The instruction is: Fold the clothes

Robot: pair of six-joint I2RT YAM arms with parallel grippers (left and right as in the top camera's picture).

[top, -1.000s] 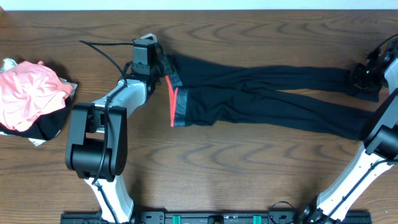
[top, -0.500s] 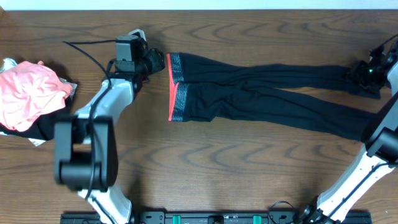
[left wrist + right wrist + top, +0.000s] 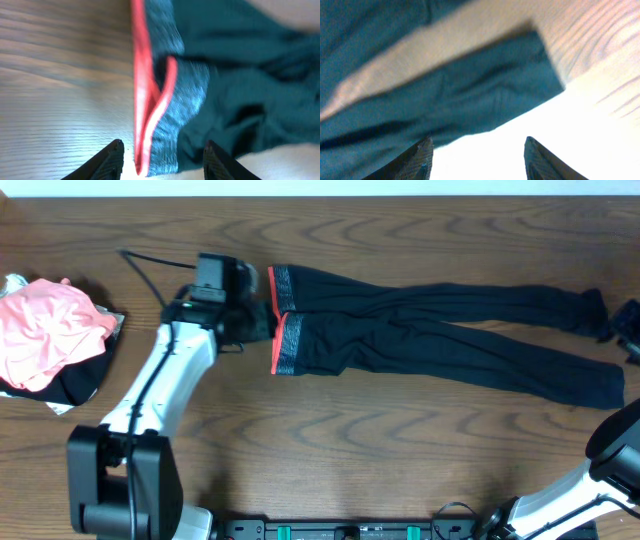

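Leggings (image 3: 350,345): flat, full-length across tabletop (image 3: 400,460), waistband (image 3: 285,330) leftward. Left gripper (image 3: 162,160) agape above waistband, right gripper (image 3: 477,157) agape beside cuff (image 3: 470,95), both empty. Advise pinching both layers squarely, then lifting ends evenly to avoid bunching

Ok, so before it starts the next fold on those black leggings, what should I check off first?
1. Left hand open and empty: ok.
2. Right hand open and empty: ok.
3. Leggings lying full length on the table: ok.
4. Waistband flat: not ok, its coral edge gapes in the left wrist view.
5. Leg cuffs aligned: not ok, they lie apart, the near one reaching further right.
6. Pink pile clear of the fold area: ok.
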